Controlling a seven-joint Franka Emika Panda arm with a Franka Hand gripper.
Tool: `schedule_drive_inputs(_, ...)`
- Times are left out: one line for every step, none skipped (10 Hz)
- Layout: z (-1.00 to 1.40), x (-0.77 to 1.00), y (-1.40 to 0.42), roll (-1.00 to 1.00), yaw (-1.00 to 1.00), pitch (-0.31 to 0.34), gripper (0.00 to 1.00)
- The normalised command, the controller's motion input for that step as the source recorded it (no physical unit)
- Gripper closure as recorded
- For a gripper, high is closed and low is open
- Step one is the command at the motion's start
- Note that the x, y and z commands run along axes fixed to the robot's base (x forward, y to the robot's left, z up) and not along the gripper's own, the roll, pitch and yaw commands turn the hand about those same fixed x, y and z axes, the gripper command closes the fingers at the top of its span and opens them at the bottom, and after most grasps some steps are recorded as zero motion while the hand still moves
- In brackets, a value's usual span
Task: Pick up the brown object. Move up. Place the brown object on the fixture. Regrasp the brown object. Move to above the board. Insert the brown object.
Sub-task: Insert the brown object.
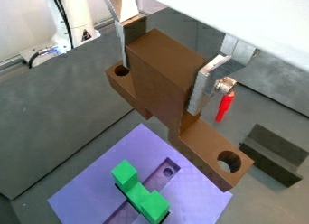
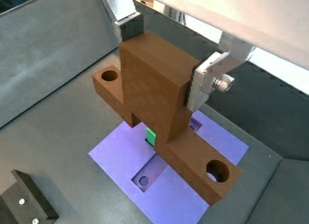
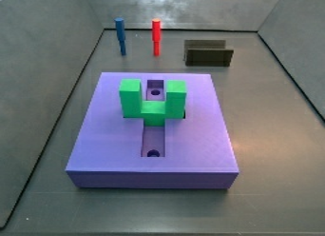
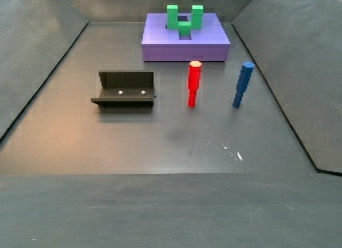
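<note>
board [image 3: 108, 135]: purple, flat on floor | green block [image 3: 151, 100]: on board over slot | fixture [image 3: 208, 54]: behind | gripper: holding brown object

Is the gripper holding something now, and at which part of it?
Yes. The gripper, above the board, holds the brown object by its raised middle block, with both holed ends free.

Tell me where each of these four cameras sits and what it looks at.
Wrist view: on the arm, looking down past the gripper, which holds the brown object, to the board and fixture.
Wrist view: on the arm, opposite side; same gripper, board below.
Side view: beside the board, facing the far pegs; no robot shows.
Side view: across the floor from the board; no robot.
All four show the board.
</note>
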Motion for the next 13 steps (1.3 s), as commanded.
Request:
schedule_drive_inputs(-0.1, 0.04, 0.0, -0.11, -0.16, -0.046, 1.0)
schedule_drive_inputs(-0.05, 0.0, 0.0, -0.32, -0.43, -0.114, 1.0)
schedule_drive_inputs(0.0, -0.06, 0.0, -0.46, -0.51, -0.193, 1.0)
schedule_drive_inputs(-0.01, 0.0, 0.0, -0.38, -0.66, -0.139, 1.0)
schedule_drive_inputs(-0.01, 0.0, -0.01, -0.37, -0.72, -0.1, 1.0)
schedule_drive_inputs(-0.03, 0.0, 0.0, -0.36, -0.73, -0.089, 1.0)
schedule_drive_inputs(-0.08, 0.0, -0.07, -0.3, -0.68, -0.03, 1.0)
schedule_drive_inputs(-0.19, 0.0, -0.17, -0.26, -0.67, 0.0, 1.0)
schedule_drive_inputs(-0.24, -0.07, -0.11, -0.29, -0.72, -0.023, 1.0)
schedule_drive_inputs(-0.29, -0.1, -0.11, -0.26, -0.77, -0.029, 1.0)
schedule_drive_inputs(-0.33, -0.09, -0.11, -0.24, -0.77, 0.0, 1.0)
schedule_drive_inputs(-0.33, -0.14, -0.09, -0.22, -0.77, -0.001, 1.0)
schedule_drive_inputs(-0.25, -0.09, -0.11, -0.12, -0.85, -0.013, 1.0)
